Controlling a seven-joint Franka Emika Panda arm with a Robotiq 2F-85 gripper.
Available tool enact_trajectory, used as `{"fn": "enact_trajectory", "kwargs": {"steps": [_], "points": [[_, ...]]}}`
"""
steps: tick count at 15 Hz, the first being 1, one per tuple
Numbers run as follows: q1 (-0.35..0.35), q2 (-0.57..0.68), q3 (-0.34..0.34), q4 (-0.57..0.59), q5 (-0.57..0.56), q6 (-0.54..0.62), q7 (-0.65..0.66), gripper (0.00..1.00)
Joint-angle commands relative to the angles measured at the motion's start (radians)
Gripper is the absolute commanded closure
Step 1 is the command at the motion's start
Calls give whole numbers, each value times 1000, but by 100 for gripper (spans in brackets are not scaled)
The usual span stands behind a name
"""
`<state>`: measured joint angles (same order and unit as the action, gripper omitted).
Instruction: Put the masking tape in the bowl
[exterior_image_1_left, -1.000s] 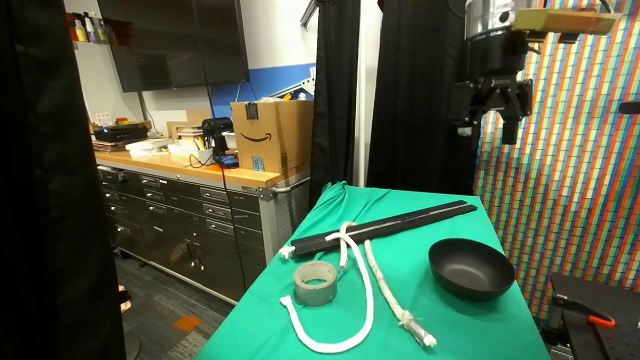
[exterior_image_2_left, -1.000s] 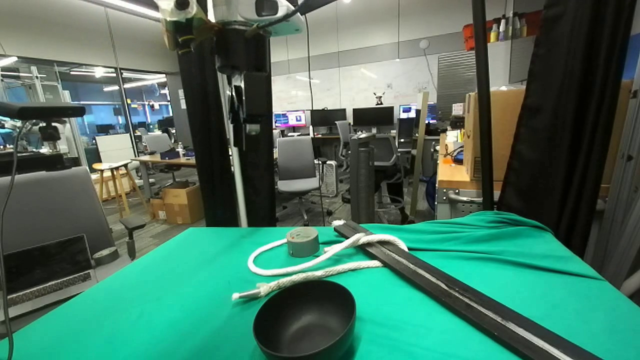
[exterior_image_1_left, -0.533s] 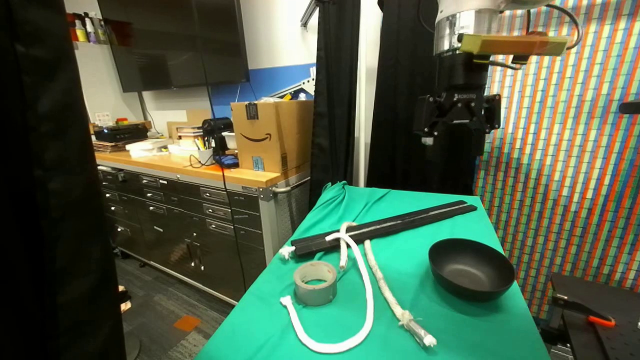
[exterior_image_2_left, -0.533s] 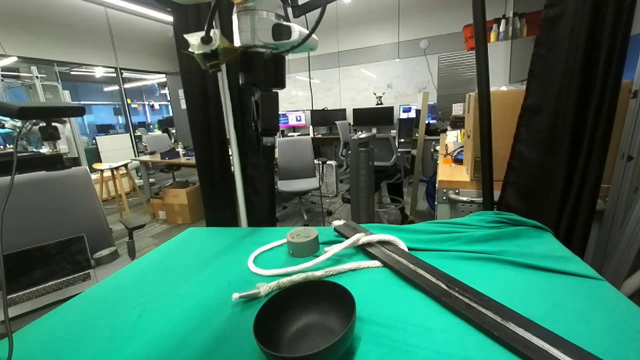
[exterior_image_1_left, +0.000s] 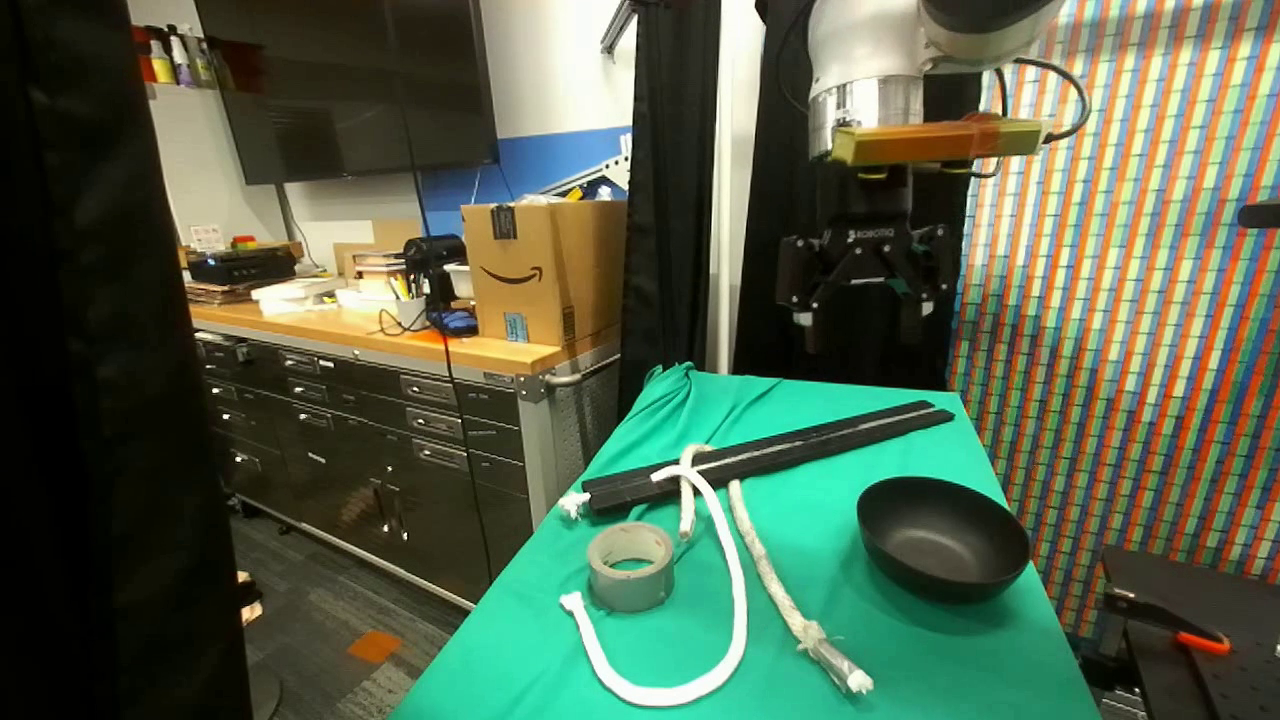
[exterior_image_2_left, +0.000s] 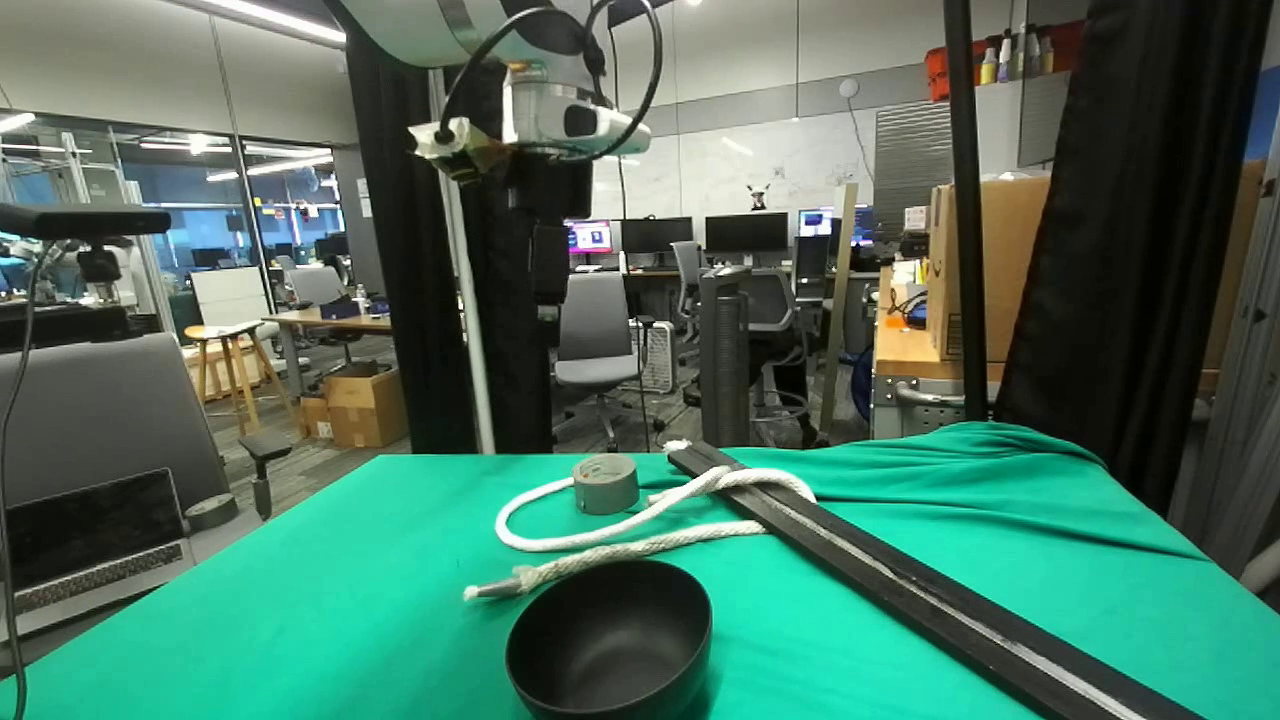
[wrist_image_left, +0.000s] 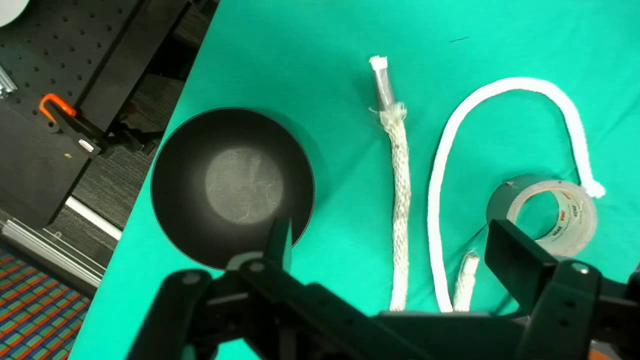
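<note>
The masking tape is a grey-beige roll lying flat on the green cloth, in both exterior views (exterior_image_1_left: 630, 592) (exterior_image_2_left: 606, 490) and at the right of the wrist view (wrist_image_left: 576, 220). The black bowl (exterior_image_1_left: 942, 545) stands upright and empty on the cloth; it also shows in an exterior view (exterior_image_2_left: 610, 640) and at the left of the wrist view (wrist_image_left: 245, 185). My gripper (exterior_image_1_left: 862, 330) is open and empty, high above the table. In the wrist view its fingers (wrist_image_left: 390, 235) stand wide apart, one overlapping the bowl's rim, the other partly covering the tape's edge.
A white rope (exterior_image_1_left: 738, 600) curves around the tape, and a beige rope (exterior_image_1_left: 770, 580) lies between tape and bowl. A long black rod (exterior_image_1_left: 780, 456) lies across the cloth behind them. The bowl is near the cloth's edge, beside a dark side table (wrist_image_left: 50, 150).
My gripper has come down and moved left in an exterior view; in another exterior view it has moved right and down. The tape, bowl, ropes and rod have not moved.
</note>
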<state>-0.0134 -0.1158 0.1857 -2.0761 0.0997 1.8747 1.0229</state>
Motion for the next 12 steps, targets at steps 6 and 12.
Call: {"fn": "enact_trajectory", "kwargs": {"steps": [6, 12], "points": [[98, 245, -34, 218, -72, -77, 97, 0], [106, 301, -68, 340, -37, -32, 53, 0]]}}
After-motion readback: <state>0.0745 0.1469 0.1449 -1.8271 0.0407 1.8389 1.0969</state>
